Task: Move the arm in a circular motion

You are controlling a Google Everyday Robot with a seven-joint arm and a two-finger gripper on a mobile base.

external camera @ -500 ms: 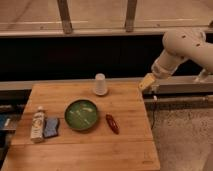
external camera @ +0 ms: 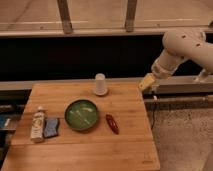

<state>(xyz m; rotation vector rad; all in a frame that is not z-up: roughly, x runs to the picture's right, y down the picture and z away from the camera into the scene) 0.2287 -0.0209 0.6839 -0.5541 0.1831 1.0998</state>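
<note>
Hardly any displacement was visible against the view half a second earlier: the arm and its tip occupied almost the same place, and all tabletop items lay as before.

The arm, cream-white with thick rounded segments, entered from the right edge and bent down and to the left. It ended in the gripper, a small tan-yellow wedge. The gripper hung just beyond the rear right corner of the wooden table, in front of the grey ledge that ran behind it. Whether the gripper was clenched or released could not be told, and nothing was seen held in it.

On the table, a white cup stood near the rear edge, to the left of the gripper and apart from it. A green bowl sat near the centre. A red chili pepper lay just to the bowl's right. At the left side, a bottle lay beside a blue sponge. Speckled floor showed to the right of the table.
</note>
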